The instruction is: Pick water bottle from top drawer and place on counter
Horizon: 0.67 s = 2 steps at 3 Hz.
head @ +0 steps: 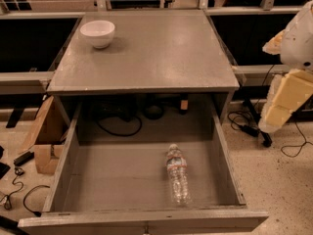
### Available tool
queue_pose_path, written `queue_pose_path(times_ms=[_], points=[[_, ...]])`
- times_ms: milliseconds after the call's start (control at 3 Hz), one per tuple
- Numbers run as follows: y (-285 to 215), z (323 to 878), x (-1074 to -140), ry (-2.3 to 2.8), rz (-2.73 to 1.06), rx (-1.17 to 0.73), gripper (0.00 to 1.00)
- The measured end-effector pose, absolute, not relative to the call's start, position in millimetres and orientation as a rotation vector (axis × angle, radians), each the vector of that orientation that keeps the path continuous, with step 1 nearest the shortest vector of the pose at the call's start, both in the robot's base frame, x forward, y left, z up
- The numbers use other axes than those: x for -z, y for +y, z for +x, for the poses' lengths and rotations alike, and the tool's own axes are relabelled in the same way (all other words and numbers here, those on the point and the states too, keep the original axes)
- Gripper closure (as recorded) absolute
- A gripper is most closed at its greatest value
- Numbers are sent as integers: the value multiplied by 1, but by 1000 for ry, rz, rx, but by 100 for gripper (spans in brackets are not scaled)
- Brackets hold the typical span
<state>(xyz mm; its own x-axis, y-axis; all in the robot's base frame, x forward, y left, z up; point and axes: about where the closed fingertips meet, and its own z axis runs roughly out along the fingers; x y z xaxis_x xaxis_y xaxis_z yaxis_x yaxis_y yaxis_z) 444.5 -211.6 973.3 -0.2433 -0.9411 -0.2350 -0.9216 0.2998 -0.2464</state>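
On the speckled floor at the far left, a brown cardboard box (pixel 43 140) leans against the cabinet's side, with thin black floor cables (pixel 19 199) lying loose in front of it. Above, 1 white bowl (pixel 98 33) stands upright on the back left corner of the counter (pixel 161 58), whose grey top is slightly glossy.

Below the counter, the top drawer (pixel 62 177) is pulled fully out toward the camera, its 4 plain grey walls in view and its worn front edge along the bottom of the view. In the dark opening behind the drawer's back wall hang looped black cords (pixel 122 124).

The water bottle (pixel 178 177) lies on its side on the drawer floor, right of the middle. Its white cap points toward the back wall and its base toward the front wall. It is nearer the right wall than the left, and it touches no wall. Its clear ribbed body has a thin dark band near the shoulder.

To the right of the cabinet, more black wires (pixel 247 121) trail over the floor.

At the far right edge, the gripper (pixel 274 115) hangs in the air beside the cabinet, below the arm's white shell (pixel 299 38), its cream-coloured end pointing down and left. It is outside the drawer, well apart from the bottle, and holds nothing that can be seen. It is spread fully open.
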Motion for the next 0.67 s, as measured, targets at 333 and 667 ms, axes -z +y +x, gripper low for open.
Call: queue_pose_path(times_ms=[333,667], points=[[-203,453,-957,2325,-1546,0,0],[-181,475,-912,2540,-1423,-33,0]])
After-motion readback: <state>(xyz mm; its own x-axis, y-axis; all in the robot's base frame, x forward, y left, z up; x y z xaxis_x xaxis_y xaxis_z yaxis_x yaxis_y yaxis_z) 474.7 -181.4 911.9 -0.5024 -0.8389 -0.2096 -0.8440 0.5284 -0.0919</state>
